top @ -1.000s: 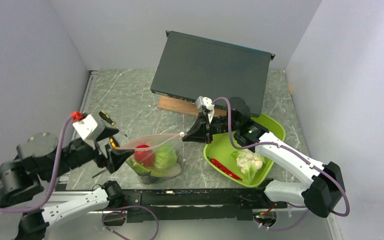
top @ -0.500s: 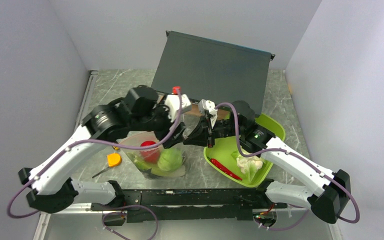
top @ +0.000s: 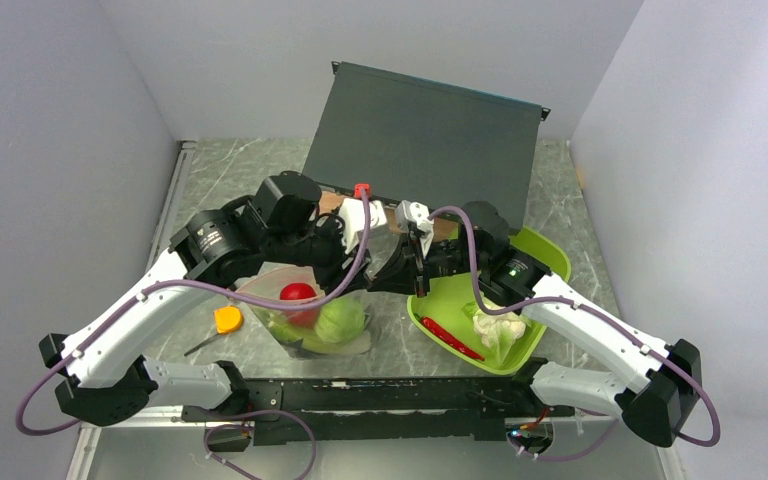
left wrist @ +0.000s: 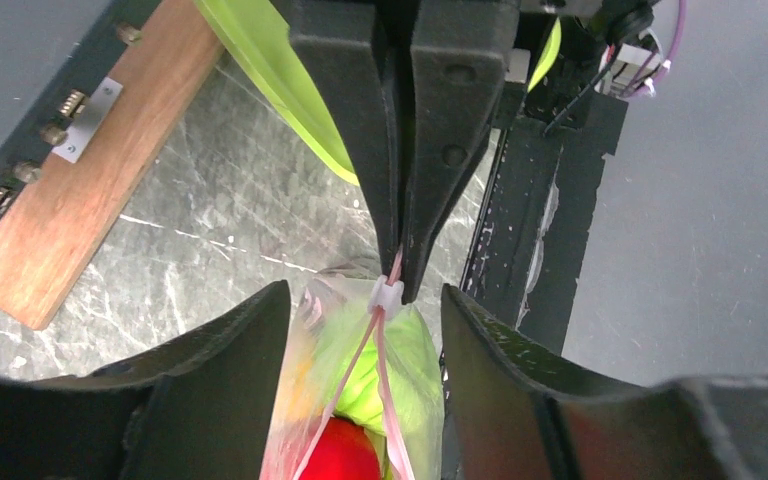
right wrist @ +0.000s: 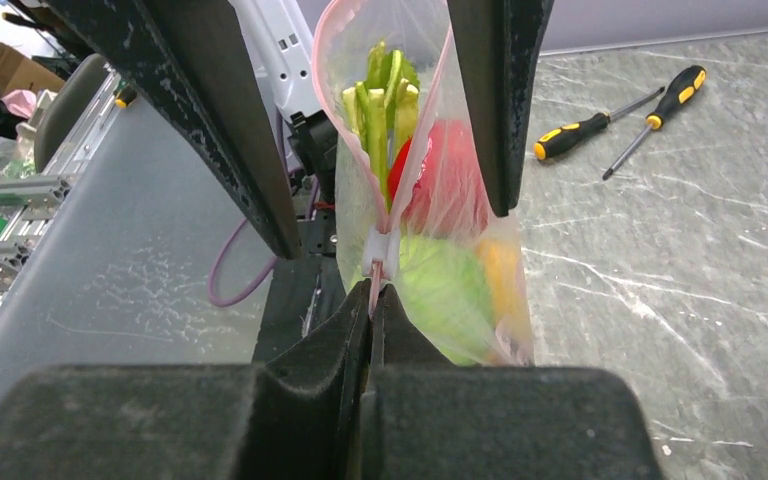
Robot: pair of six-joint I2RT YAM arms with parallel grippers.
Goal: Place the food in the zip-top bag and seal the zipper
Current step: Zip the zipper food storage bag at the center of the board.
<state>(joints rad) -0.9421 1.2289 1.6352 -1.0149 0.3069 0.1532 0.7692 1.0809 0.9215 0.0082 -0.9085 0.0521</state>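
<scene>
overhead, left arm hides the zipper that right pincer pinches

glossy clear plastic zip-top bag, smooth marbled table, bare wooden plank.

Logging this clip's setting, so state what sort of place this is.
Likely a robotics lab test cell, not a kitchen: plain grey walls box in a marble-look table, toy food sits in a zip-top bag, and screwdrivers lie loose.

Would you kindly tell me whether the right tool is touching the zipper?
Touching: the right wrist view shows the right tool shut on the zipper end.
</scene>
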